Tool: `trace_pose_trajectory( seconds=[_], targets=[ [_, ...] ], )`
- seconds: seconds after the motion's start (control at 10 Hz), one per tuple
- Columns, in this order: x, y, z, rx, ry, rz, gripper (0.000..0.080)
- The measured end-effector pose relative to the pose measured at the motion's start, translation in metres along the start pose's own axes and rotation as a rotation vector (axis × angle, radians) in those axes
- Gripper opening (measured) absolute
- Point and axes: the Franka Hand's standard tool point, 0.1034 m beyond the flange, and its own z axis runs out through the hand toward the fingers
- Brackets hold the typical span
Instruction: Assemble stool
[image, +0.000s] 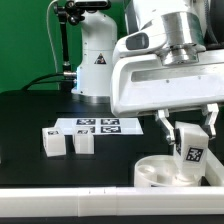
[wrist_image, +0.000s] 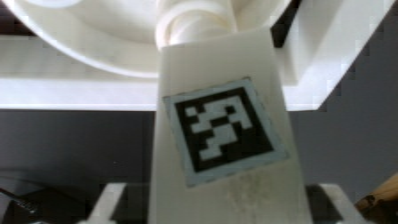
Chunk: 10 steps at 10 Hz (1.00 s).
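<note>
Tagged leg (wrist_image: 217, 130), nearest the wrist camera, stands clasped in the end effector (image: 188, 135), its far end at the round seat (image: 152, 173), lower right. Another leg (image: 52, 140) and its neighbour (image: 84, 143) lie loose on the desk (image: 30, 115), centre left. Judged early: first fitting unfinished, two remaining.

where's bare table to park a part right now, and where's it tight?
The table is bare behind the marker board, toward the robot base, and in the strip between the loose legs and the front rail. It is crowded on the exterior view's right: the gripper holds a leg at the seat.
</note>
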Motion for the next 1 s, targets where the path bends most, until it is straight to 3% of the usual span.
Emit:
trace_pose_trajectory(
  seconds=[0.5,0.8,0.9,1.0],
  targets=[
    [-0.0023,0.0124,-0.001,0.007,0.021,0.053,0.0327],
    [-0.0023,0.012,-0.001,0.007,0.022,0.05,0.0328],
    [-0.0023,0.012,-0.001,0.007,0.022,0.05,0.0541],
    [-0.0001,0.0114,-0.0024,0.008,0.022,0.048,0.0541]
  ],
)
